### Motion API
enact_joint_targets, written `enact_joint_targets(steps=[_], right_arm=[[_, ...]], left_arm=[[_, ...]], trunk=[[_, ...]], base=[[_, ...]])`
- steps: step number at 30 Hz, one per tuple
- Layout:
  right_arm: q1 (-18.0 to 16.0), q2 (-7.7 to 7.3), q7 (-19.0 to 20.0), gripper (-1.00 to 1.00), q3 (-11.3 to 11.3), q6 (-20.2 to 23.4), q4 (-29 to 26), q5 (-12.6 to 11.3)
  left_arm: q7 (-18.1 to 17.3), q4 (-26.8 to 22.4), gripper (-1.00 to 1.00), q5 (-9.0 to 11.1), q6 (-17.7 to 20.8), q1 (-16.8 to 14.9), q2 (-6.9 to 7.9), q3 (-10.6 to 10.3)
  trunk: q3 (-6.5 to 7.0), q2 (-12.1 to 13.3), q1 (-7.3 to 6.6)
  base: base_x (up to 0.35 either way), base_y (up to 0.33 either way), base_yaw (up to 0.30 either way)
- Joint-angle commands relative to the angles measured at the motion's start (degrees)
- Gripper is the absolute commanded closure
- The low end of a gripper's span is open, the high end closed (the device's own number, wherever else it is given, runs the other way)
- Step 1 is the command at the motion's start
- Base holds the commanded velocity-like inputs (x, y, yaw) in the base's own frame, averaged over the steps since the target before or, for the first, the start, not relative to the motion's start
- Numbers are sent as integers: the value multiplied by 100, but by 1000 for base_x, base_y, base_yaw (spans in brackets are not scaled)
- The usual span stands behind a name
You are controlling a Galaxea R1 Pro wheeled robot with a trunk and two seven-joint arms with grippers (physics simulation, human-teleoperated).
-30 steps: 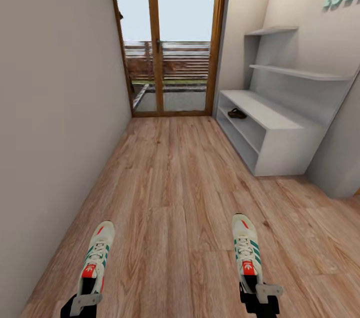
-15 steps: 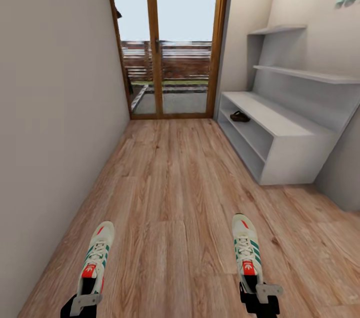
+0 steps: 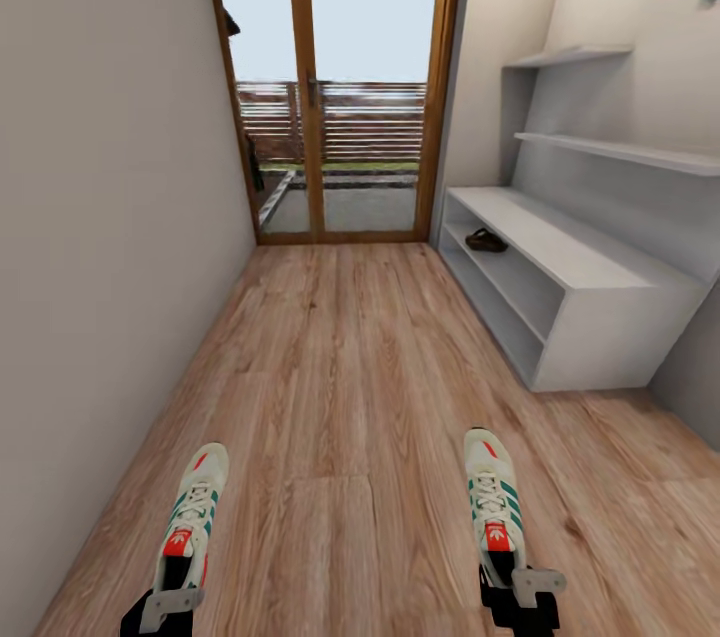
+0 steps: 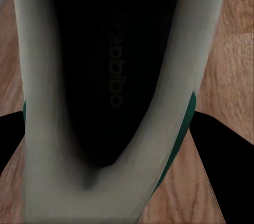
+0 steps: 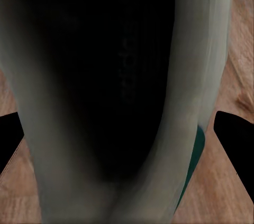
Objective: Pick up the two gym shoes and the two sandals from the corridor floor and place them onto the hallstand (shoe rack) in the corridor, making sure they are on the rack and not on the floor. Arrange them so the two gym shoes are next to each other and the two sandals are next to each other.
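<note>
Two white gym shoes with green stripes hang low over the corridor floor [image 3: 340,387], toes pointing ahead. My left gripper [image 3: 172,589] is shut on the heel of the left gym shoe [image 3: 194,509]. My right gripper [image 3: 508,582] is shut on the heel of the right gym shoe [image 3: 490,497]. In the left wrist view the shoe's dark insole [image 4: 114,76] sits between black fingers [image 4: 225,166]. The right wrist view looks down into the other shoe [image 5: 121,86]. The pale grey hallstand [image 3: 590,317] stands ahead on the right. A brown sandal [image 3: 487,240] lies on its upper inner shelf.
A plain wall [image 3: 110,217] runs close along the left. Wood-framed glass doors [image 3: 335,87] close the corridor's far end. Two staggered wall shelves [image 3: 610,149] hang above the bench. Open wood floor stretches from the shoes to the hallstand.
The camera has moved forward, so the hallstand looks larger and further right. Both shoes stay held in the same spots relative to the grippers.
</note>
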Motion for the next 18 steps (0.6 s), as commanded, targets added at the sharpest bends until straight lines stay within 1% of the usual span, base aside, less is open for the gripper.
enact_joint_targets(steps=[1,18], right_arm=[[-4,-2,-48,100,49,-8,3,-3],[-4,-3,-48,100,49,-8,4,-3]], left_arm=[[-20,3,100,-37,-19,-5,-1,49],[-20,2,100,-37,-19,-5,-1,49]], trunk=[[-5,-2,2],[-5,-2,2]], base=[[339,0,0],[339,0,0]])
